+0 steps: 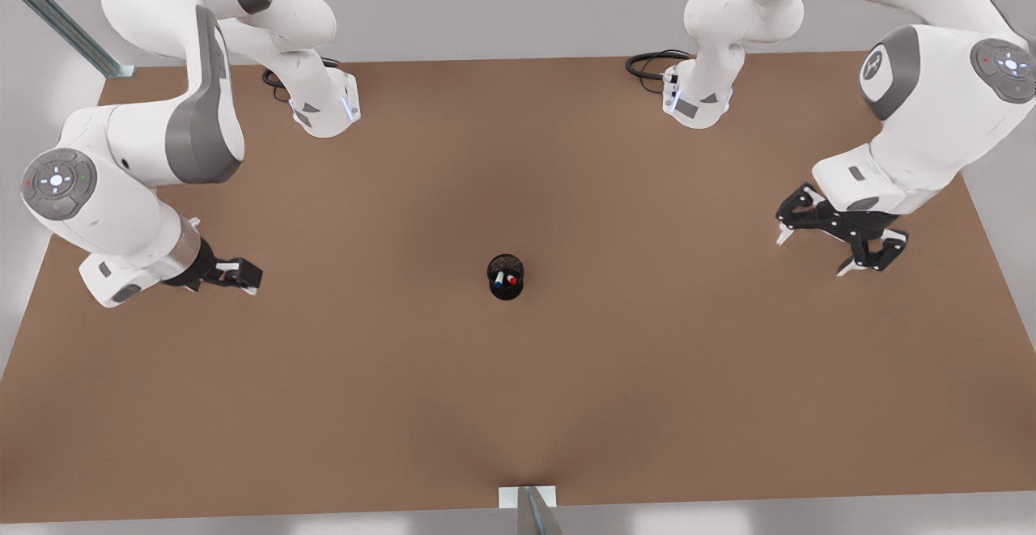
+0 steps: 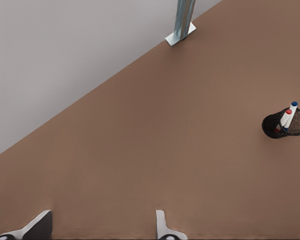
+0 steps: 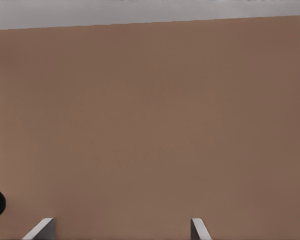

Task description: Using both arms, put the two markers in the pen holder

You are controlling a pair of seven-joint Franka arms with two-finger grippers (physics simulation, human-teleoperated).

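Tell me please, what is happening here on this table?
The job looks finished. The red marker and the blue marker both stand in the pen holder in the middle of the brown table. The left gripper, at the front view's right, and the right gripper, at the front view's left, are open, hold nothing and sit well away from the holder.
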